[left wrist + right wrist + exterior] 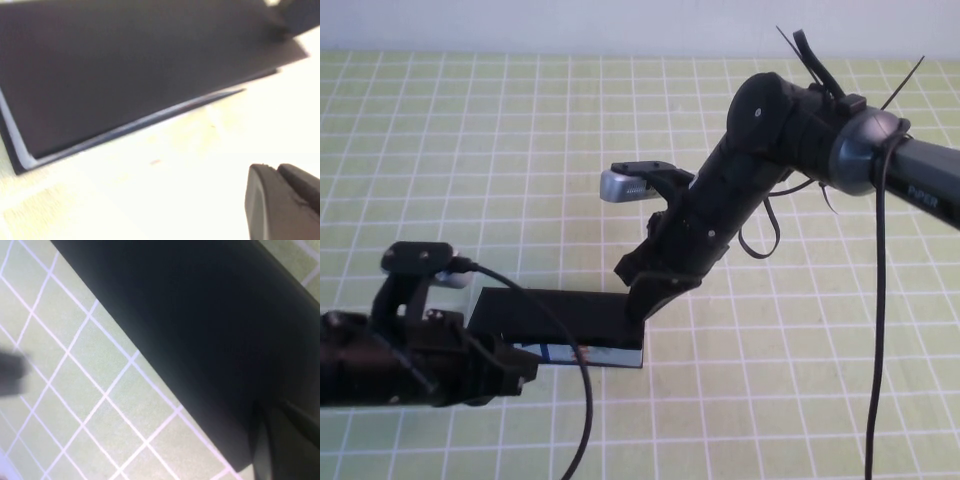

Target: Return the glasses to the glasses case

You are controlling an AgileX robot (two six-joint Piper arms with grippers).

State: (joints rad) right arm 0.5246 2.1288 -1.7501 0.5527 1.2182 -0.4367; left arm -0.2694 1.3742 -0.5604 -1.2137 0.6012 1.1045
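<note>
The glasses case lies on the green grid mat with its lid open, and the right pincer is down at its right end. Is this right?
Not quite: the glasses case is shut, lid flat, as the high view shows. The right pincer is indeed at its right end; the left pincer sits by its left front.

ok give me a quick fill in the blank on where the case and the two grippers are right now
1. The glasses case lies on the green grid mat with its lid ____.
2. The right gripper is down at the case's ____ end.
3. The left gripper sits at the case's ____ edge, near the left end.
4. The case's lid is ____ in colour.

Missing words: shut; right; front; black
</note>
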